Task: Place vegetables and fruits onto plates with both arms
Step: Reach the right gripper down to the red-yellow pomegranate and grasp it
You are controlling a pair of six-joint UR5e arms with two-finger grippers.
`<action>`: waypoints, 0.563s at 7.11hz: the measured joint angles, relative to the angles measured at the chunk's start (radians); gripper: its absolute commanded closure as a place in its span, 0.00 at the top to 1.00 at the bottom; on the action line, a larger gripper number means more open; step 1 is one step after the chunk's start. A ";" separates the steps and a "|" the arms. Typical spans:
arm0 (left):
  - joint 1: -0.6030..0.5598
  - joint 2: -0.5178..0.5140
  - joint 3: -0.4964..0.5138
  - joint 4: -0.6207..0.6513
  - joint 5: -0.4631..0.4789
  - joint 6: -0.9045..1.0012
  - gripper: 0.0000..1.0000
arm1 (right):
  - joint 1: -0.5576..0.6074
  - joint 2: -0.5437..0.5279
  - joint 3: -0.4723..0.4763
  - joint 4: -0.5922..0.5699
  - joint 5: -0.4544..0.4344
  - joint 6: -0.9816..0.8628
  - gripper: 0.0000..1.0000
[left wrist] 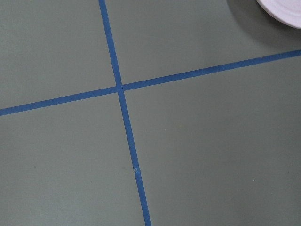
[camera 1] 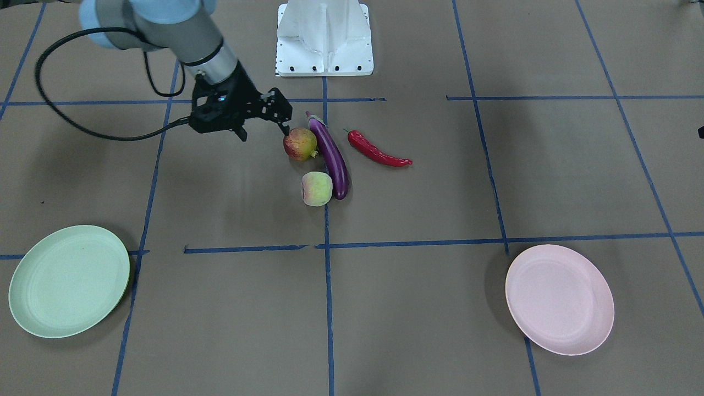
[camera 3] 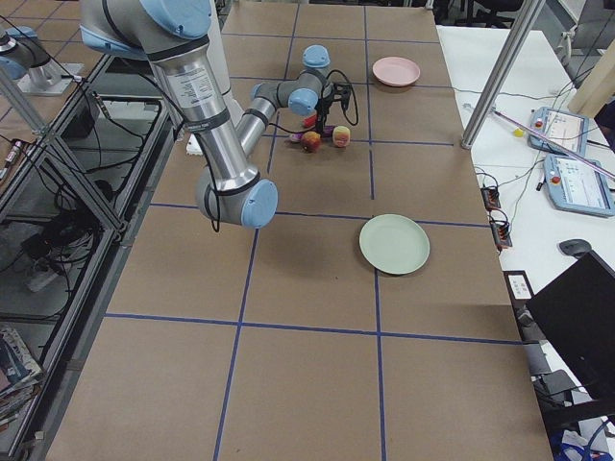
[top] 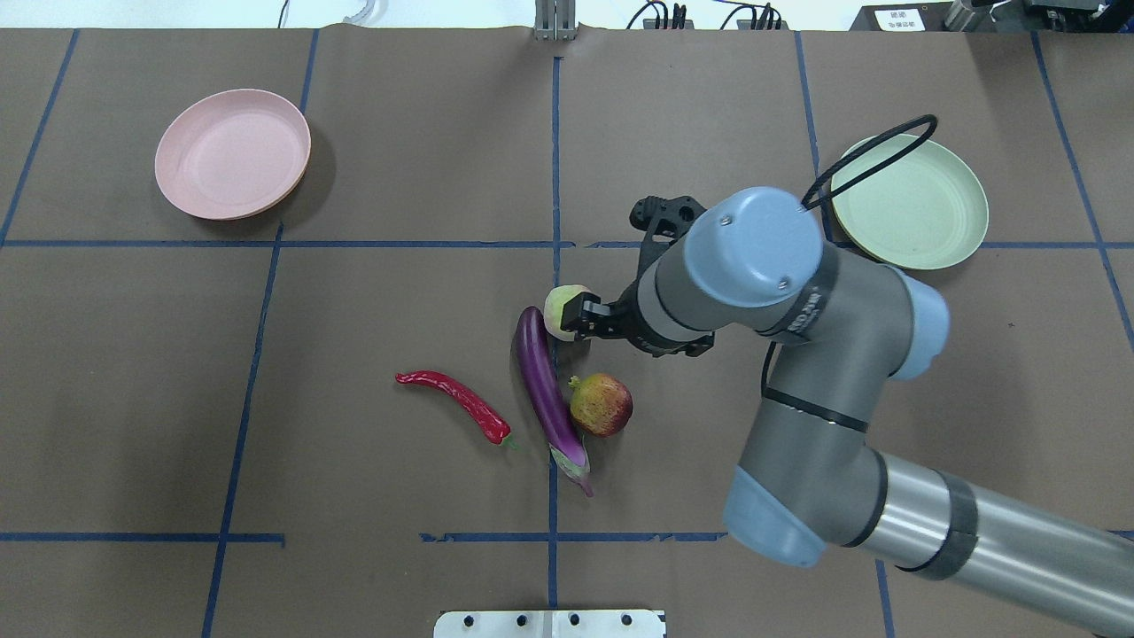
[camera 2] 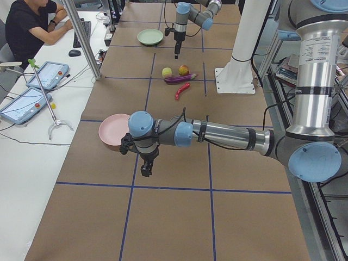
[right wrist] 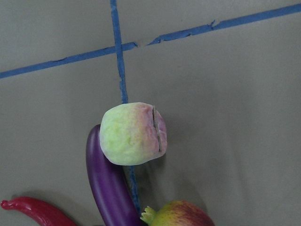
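Observation:
The purple eggplant (camera 1: 331, 157) lies mid-table. The red-and-yellow fruit (camera 1: 300, 144) and the pale green-pink fruit (camera 1: 317, 188) rest against one side of it, and the red chili (camera 1: 378, 150) lies apart on the other side. My right gripper (camera 1: 281, 122) hangs above the two fruits, points down, and looks open and empty. The right wrist view centres on the pale fruit (right wrist: 133, 133). The green plate (camera 1: 69, 280) and pink plate (camera 1: 559, 298) hold nothing. My left gripper (camera 2: 147, 168) hangs over bare table beside the pink plate (camera 2: 111, 130); I cannot tell if it is open.
The white base block (camera 1: 324, 41) stands behind the produce. Blue tape lines (camera 1: 328, 297) cross the brown table cover. A black cable (camera 1: 66, 118) loops off my right wrist. An operator (camera 2: 30, 27) sits at a side desk with tablets.

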State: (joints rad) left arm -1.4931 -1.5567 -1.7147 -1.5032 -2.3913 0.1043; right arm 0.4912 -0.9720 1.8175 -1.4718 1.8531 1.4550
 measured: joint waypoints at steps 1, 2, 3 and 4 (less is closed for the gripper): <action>0.000 0.001 0.001 0.000 0.000 0.000 1.00 | -0.031 0.039 -0.053 -0.026 -0.035 0.050 1.00; 0.000 0.002 0.001 0.000 0.000 0.001 1.00 | -0.052 0.061 -0.079 -0.080 -0.057 0.078 1.00; 0.000 0.002 0.002 0.000 -0.001 0.001 1.00 | -0.071 0.078 -0.090 -0.154 -0.072 0.089 1.00; 0.001 0.003 0.002 0.000 -0.001 0.001 1.00 | -0.091 0.086 -0.095 -0.199 -0.087 0.092 1.00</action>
State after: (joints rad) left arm -1.4926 -1.5540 -1.7122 -1.5033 -2.3921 0.1057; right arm 0.4006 -0.8856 1.7225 -1.6704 1.7658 1.5469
